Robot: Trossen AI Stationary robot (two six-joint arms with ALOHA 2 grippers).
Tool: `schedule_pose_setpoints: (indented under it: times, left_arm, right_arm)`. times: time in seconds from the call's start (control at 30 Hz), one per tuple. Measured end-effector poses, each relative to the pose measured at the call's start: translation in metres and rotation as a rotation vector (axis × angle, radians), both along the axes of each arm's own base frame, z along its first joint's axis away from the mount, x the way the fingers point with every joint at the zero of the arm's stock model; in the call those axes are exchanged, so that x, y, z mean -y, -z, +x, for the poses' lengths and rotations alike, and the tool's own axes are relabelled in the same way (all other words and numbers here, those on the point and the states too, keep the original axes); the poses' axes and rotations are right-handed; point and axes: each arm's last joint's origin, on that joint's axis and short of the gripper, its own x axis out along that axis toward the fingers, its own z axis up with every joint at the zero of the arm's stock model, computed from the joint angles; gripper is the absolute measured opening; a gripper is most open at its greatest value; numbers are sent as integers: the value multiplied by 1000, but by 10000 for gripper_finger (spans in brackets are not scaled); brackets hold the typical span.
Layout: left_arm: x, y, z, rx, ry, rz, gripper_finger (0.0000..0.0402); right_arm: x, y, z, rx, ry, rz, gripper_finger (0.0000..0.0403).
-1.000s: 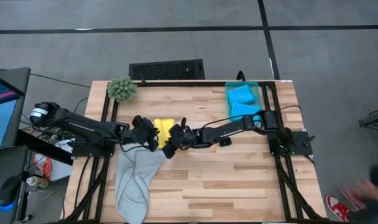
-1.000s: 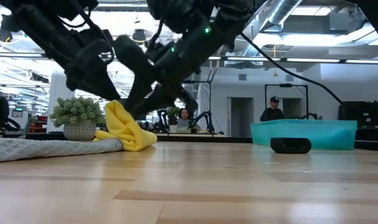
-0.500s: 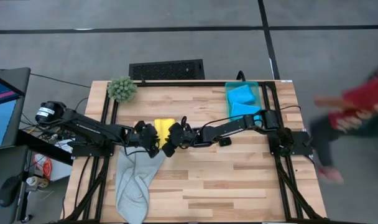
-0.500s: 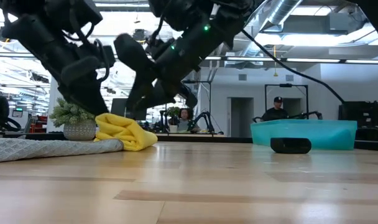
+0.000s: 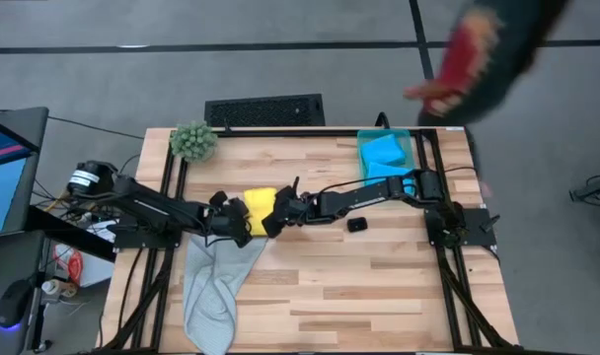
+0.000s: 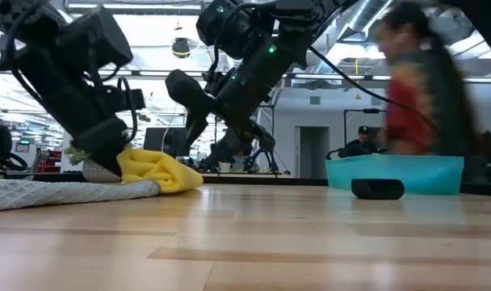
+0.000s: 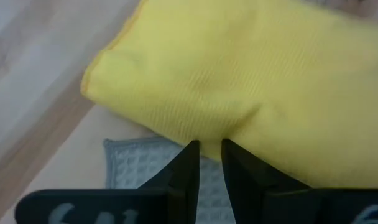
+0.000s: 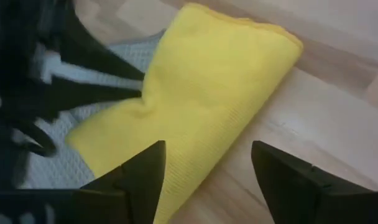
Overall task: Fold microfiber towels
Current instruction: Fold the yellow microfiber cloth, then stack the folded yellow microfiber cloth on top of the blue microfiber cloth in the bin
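A yellow towel [image 5: 261, 204] lies folded left of the table's middle, its near part resting on a corner of the pale grey towel [image 5: 217, 284]. My left gripper [image 5: 246, 221] comes in from the towel's left and is shut on its edge. From the right, my right gripper [image 8: 215, 168] hovers open just over the towel's other side, its fingers spread above the cloth and touching nothing. Blue towels [image 5: 383, 156] lie in a teal bin [image 5: 409, 138] at the far right. My left gripper pinches the yellow towel's near edge [image 7: 239, 134] between its two fingers, which slant down from the table's left. The cloth is dented in at the fingertips [image 8: 134, 92]. The towel lies on the table and on the grey towel [image 7: 134, 163]; how many layers, I cannot tell.
A fuzzy green plant [image 5: 192, 141] stands at the far left corner. A small black block [image 5: 356, 224] lies right of centre. A person [image 5: 483, 54] passes beyond the table's far right corner. Bare wood lies toward the near right.
My left gripper has gone down with the yellow towel's edge, so the raised peak of cloth now lies folded flat. My right gripper has opened, let the towel go and drawn slightly toward the far edge. A person has walked past behind the table.
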Motion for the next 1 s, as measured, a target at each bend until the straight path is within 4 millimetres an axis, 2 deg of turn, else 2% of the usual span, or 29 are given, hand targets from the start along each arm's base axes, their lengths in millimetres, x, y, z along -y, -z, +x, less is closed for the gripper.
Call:
schedule_pose_setpoints:
  times: [0.17,0.27,0.33,0.4,0.53,0.6,0.67,0.83,0.87,1.0]
  left_arm:
    - [0,12,5,-27,-9,7,61]
    - [1,16,10,-12,-4,14,61]
    - [2,18,13,7,-4,14,61]
    - [2,18,14,12,5,18,61]
    - [2,18,14,12,15,16,61]
    - [2,18,14,7,19,16,61]
    - [2,19,14,3,19,17,61]
    - [2,18,15,4,22,10,61]
    - [2,18,15,4,22,9,61]
    - [4,17,15,13,45,-29,61]
  right_arm:
    - [5,16,2,-5,60,51,265]
    - [6,24,12,61,72,77,265]
    - [9,33,8,18,67,100,265]
    - [14,41,15,62,66,150,265]
    - [20,44,17,77,65,211,257]
    - [19,44,16,65,69,205,233]
    - [17,41,14,47,74,187,190]
    - [19,34,11,24,26,150,35]
    - [20,34,11,18,12,141,23]
    - [30,29,2,-60,17,141,25]
